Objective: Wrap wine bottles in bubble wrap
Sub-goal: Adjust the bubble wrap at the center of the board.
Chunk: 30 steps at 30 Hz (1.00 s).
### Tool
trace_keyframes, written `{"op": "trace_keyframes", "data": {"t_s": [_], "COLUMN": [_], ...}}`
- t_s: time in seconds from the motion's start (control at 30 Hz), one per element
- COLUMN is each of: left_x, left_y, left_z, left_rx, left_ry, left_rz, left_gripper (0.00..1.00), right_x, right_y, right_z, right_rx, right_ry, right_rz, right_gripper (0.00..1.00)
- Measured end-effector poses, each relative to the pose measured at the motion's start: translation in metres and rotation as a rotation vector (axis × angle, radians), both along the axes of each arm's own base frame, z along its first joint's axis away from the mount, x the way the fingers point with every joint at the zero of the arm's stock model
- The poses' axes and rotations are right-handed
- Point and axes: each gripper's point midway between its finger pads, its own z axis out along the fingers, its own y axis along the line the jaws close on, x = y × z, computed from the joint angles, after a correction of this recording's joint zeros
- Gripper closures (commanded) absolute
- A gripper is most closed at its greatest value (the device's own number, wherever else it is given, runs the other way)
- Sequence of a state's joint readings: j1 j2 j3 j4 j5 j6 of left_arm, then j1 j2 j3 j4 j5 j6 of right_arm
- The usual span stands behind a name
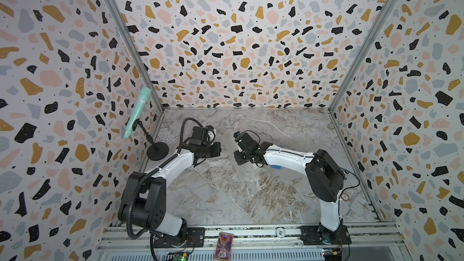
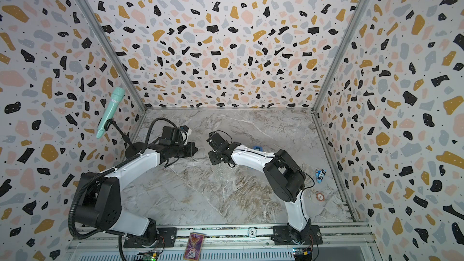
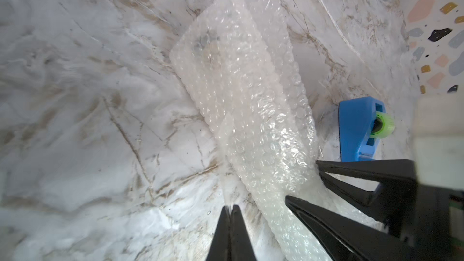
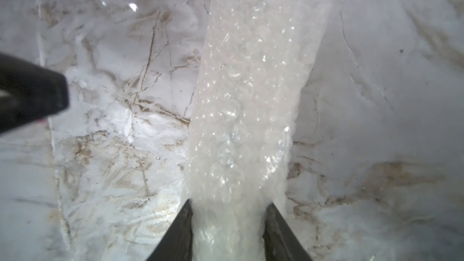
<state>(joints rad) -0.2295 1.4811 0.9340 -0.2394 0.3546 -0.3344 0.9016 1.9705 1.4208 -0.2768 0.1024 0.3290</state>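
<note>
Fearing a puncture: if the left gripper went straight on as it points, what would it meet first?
The left gripper would most likely meet the bubble wrap roll just ahead; depth is unclear.

We count two arms, left (image 1: 175,164) and right (image 1: 283,156); one bubble-wrap roll (image 3: 241,91); one blue tape dispenser (image 3: 354,129); one mint microphone (image 1: 138,111); two round chips (image 1: 280,232) (image 1: 346,197); one card (image 1: 223,246).

"10" on a white round chip (image 2: 251,232) atop the front rail (image 2: 221,230)
</note>
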Motion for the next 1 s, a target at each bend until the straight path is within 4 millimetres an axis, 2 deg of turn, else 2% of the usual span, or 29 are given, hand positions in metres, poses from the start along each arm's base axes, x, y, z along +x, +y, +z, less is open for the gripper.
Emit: {"op": "trace_keyframes", "data": {"t_s": [0.13,0.37,0.47,0.6,0.83,1.0], "left_x": [0.002,-0.002,-0.003,-0.006,-0.029,-0.035], "left_y": [0.005,-0.019,-0.025,-0.030,-0.036,-0.038], "left_z": [0.015,0.049,0.056,0.049,0.026,0.021], "left_rx": [-0.043,-0.150,-0.163,-0.158,-0.220,-0.246], "left_ry": [0.002,-0.018,-0.010,0.030,0.133,0.156], "left_rz": [-0.026,-0.156,-0.212,-0.278,-0.319,-0.317], "left_gripper": [1.00,1.00,1.00,1.00,1.00,1.00], "right_x": [-0.010,-0.027,-0.035,-0.045,-0.058,-0.061], "right_y": [0.008,0.014,0.012,0.007,0.003,0.005], "right_z": [-0.003,-0.007,-0.009,-0.010,-0.007,-0.004], "right_rx": [-0.096,-0.211,-0.245,-0.259,-0.207,-0.133], "right_ry": [-0.106,-0.302,-0.359,-0.411,-0.425,-0.389], "right_rz": [0.087,0.226,0.273,0.326,0.403,0.442], "right_gripper": [0.60,0.61,0.62,0.61,0.62,0.62]}}
